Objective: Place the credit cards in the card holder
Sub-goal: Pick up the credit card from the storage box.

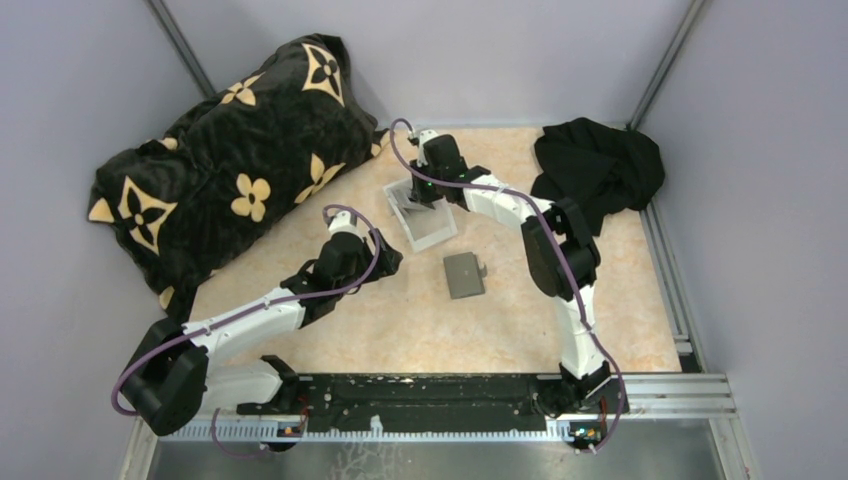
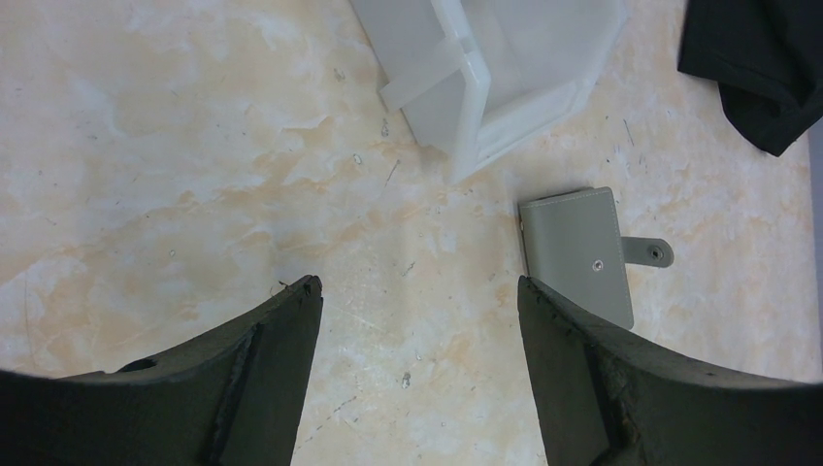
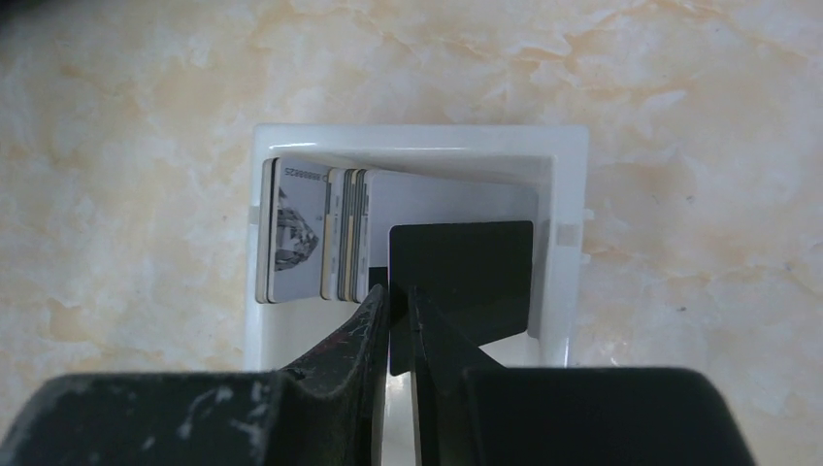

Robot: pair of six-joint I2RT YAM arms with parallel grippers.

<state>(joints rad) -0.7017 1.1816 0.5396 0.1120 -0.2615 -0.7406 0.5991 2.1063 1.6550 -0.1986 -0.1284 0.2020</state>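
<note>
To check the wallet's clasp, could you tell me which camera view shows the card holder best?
The left wrist view: the card holder lies closed and close up, its snap tab sticking out. The top external view shows it only small; the right wrist view misses it.

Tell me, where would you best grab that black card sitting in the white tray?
By its free upper edge, from above, one finger on each face. The black card stands leaning inside the white tray, whose walls block a sideways approach, and the other cards crowd one side. The right hand hangs right at that edge.
</note>
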